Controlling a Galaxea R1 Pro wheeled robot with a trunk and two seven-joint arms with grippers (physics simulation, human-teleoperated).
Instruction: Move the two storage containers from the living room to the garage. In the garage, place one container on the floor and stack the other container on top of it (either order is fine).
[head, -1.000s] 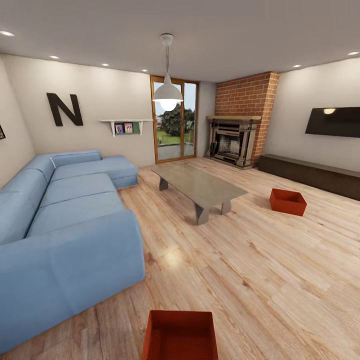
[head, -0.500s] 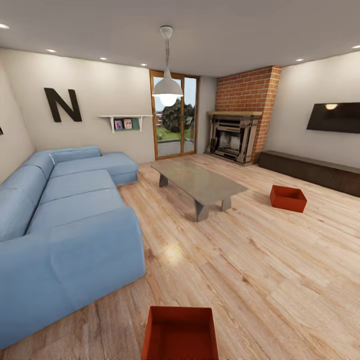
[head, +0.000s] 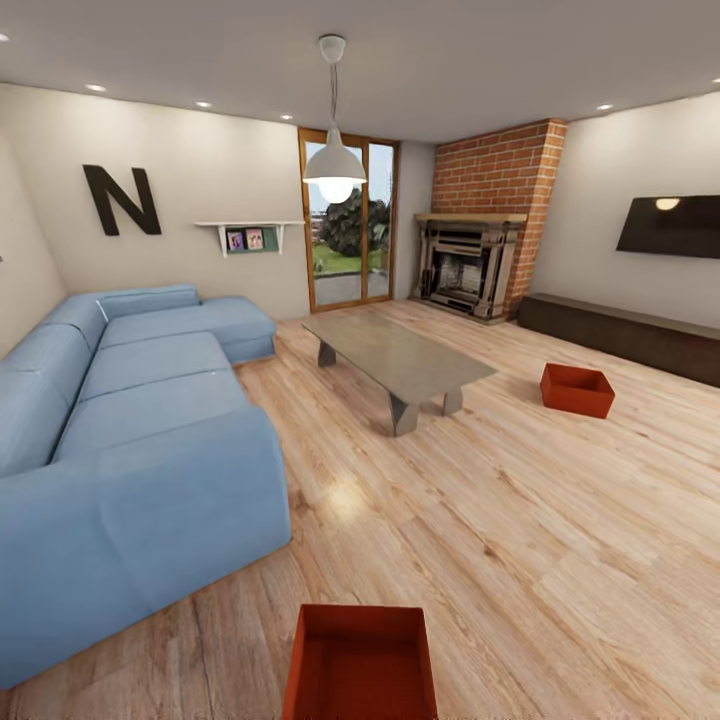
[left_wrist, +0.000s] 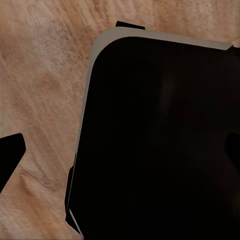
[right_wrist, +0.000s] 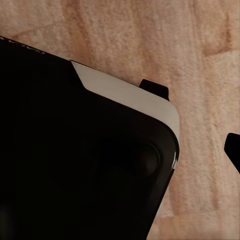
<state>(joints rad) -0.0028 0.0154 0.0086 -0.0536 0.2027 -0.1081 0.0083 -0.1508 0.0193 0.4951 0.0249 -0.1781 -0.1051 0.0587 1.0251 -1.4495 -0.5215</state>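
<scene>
From where I stand in the living room, the blue sofa (head: 130, 440) takes up the whole left side, with the wood floor (head: 520, 540) running out beside it. Right at the robot's feet sits one red bin (head: 360, 665), open top up and empty, close to the sofa's corner. Further on, the grey low table (head: 400, 365) stands mid-room, and past its right end the second red bin (head: 577, 389) rests on the planks, well apart from the first, short of the dark bench (head: 620, 335) under the wall screen.

The wrist cameras look down past dark parts of the robot's own body at bare planks; a black tip (left_wrist: 10, 152) pokes in at one edge, but I cannot tell how far either hand is open, and neither seems to hold anything.

The near bin looks like the one to fetch first. I would square up to it, lower the arms evenly, and take opposite walls so it lifts level.
</scene>
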